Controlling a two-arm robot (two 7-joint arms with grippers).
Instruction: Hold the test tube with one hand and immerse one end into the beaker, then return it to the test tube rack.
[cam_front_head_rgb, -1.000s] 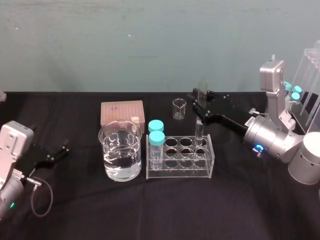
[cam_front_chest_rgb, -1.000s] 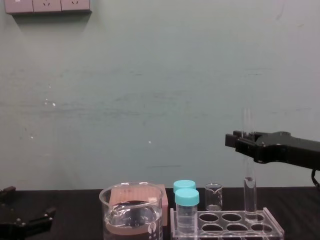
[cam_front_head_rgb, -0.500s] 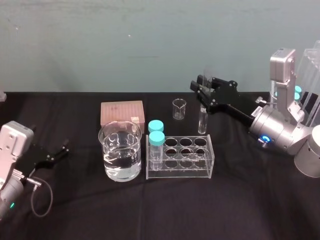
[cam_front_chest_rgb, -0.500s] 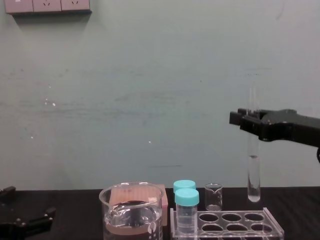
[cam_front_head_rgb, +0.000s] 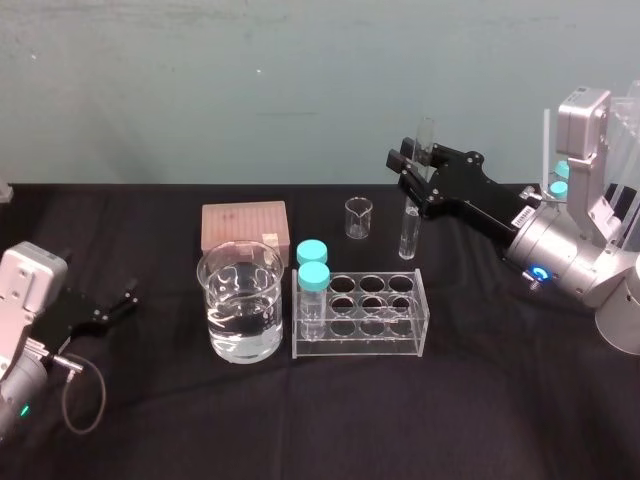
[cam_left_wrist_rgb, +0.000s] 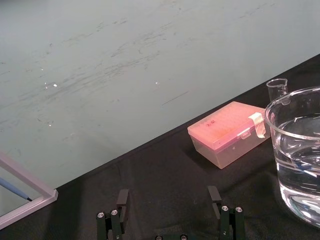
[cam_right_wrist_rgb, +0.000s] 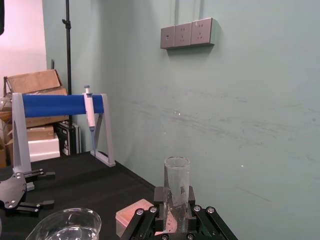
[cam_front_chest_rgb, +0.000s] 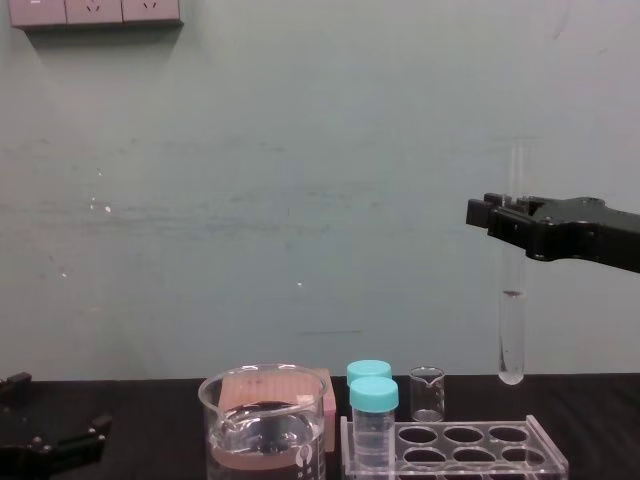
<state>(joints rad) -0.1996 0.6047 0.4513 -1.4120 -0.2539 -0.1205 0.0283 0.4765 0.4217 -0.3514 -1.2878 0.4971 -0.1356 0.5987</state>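
Above acrylic rack (cam_front_head_rgb: 360, 346), R end effector (cam_front_head_rgb: 412, 172) clamps glass tube (cam_front_head_rgb: 408, 238), L end effector (cam_front_head_rgb: 127, 298) splayed

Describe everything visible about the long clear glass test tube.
The long, thin, clear glass test tube is capless with a rounded bottom. It hangs upright, clamped near its upper part by the black right gripper, clear above the acrylic rack and touching nothing else. A faint line crosses its lower part, possibly a liquid level.
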